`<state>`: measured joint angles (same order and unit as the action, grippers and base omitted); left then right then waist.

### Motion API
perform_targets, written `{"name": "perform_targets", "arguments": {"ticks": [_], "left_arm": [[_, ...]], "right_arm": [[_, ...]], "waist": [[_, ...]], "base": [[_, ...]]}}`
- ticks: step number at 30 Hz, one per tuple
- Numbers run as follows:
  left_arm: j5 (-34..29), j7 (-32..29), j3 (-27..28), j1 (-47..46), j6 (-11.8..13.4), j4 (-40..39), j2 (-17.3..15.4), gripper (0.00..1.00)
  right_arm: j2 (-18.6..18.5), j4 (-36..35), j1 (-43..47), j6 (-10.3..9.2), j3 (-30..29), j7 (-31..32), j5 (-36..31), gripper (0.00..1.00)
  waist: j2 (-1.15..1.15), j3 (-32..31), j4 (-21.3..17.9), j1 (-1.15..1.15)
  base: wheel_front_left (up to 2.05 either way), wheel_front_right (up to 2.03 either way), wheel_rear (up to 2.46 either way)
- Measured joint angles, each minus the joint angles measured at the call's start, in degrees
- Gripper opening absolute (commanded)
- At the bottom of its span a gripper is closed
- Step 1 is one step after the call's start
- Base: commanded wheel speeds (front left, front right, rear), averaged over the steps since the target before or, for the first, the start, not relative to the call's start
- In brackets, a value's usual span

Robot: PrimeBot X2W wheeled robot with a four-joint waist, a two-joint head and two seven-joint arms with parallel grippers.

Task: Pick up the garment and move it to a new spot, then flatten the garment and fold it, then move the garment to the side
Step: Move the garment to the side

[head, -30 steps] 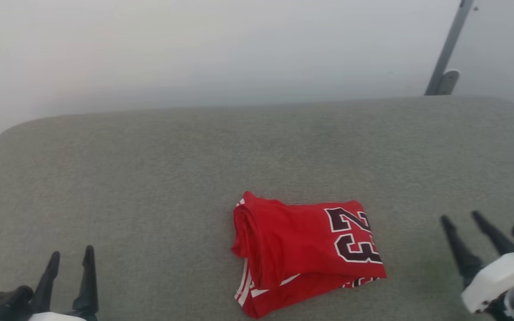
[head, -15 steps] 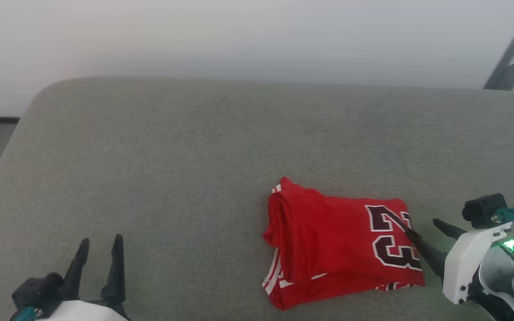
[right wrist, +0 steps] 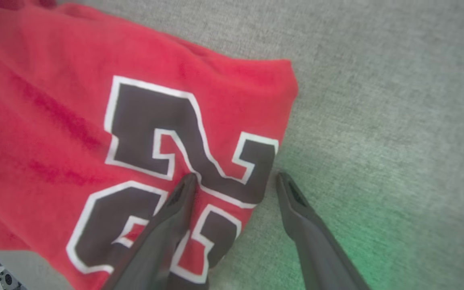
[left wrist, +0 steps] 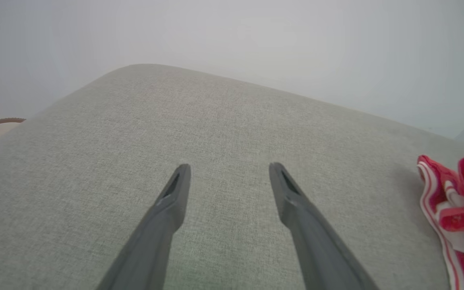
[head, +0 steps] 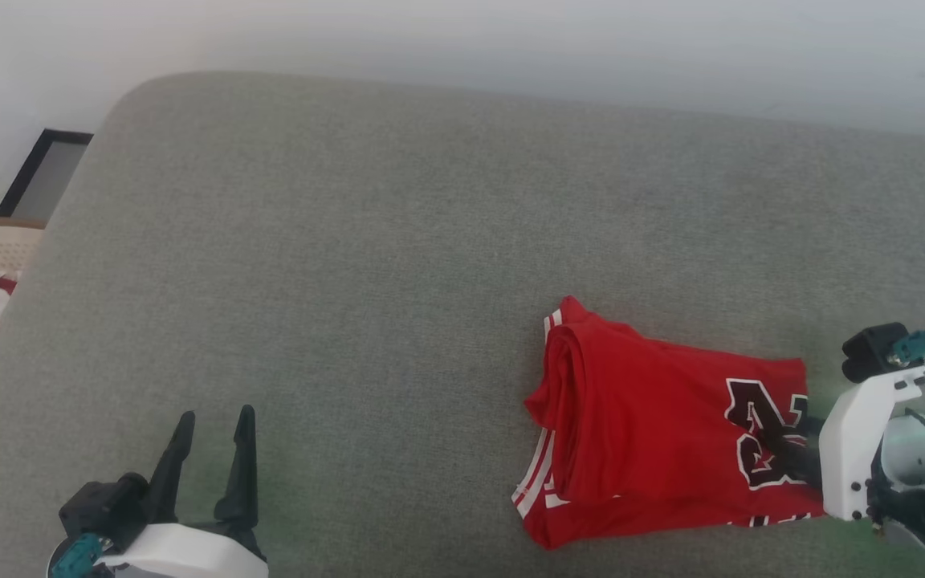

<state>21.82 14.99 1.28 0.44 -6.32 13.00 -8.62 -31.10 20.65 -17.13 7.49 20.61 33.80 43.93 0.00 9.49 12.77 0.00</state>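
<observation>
— Where is the red jersey shirt with white-striped trim and dark, white-outlined numerals (head: 655,433)?
— It is folded into a thick bundle on the grey fabric-covered surface (head: 350,241), toward the near right. The numerals face up at the bundle's right end.
— And the right end effector (right wrist: 236,177)?
— Its two dark fingers are spread apart across the shirt's right edge. One is over the numerals and the other over bare grey fabric. It grips nothing.
— The left end effector (head: 216,416)?
— It is spread wide too and holds nothing. It is over bare fabric at the near left, well apart from the shirt.
</observation>
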Motion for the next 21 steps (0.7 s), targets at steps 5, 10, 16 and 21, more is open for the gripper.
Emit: {"name": "perform_targets", "arguments": {"ticks": [5,10,16,21], "left_arm": [[-0.68,0.0,0.49,-0.65,-0.25,0.43,0.54,1.0],[-0.99,0.0,1.2,-0.9,-0.51,0.62,0.76,1.0],[-1.76,0.01,0.9,-2.72,-0.74,0.85,0.7,1.0],[-2.23,0.01,-0.1,-5.25,-0.79,1.43,0.58,1.0]], "right_arm": [[0.8,0.24,-0.82,-0.01,-0.82,1.4,0.05,0.0],[2.03,-1.09,-1.02,0.0,-1.94,1.83,0.37,0.0],[0.98,-3.38,-1.75,0.04,-3.52,2.26,-0.11,0.0],[-2.08,-3.99,-3.59,0.03,-6.2,2.16,-0.96,0.0]], "waist": [[0.0,0.6,0.48,0.0],[0.0,0.55,-0.27,0.0],[0.0,0.53,-2.27,0.0],[0.0,0.86,-4.72,0.0]], "base": [[0.0,0.0,0.0],[0.0,0.0,0.0],[0.0,0.0,0.0],[0.0,0.0,0.0]]}}
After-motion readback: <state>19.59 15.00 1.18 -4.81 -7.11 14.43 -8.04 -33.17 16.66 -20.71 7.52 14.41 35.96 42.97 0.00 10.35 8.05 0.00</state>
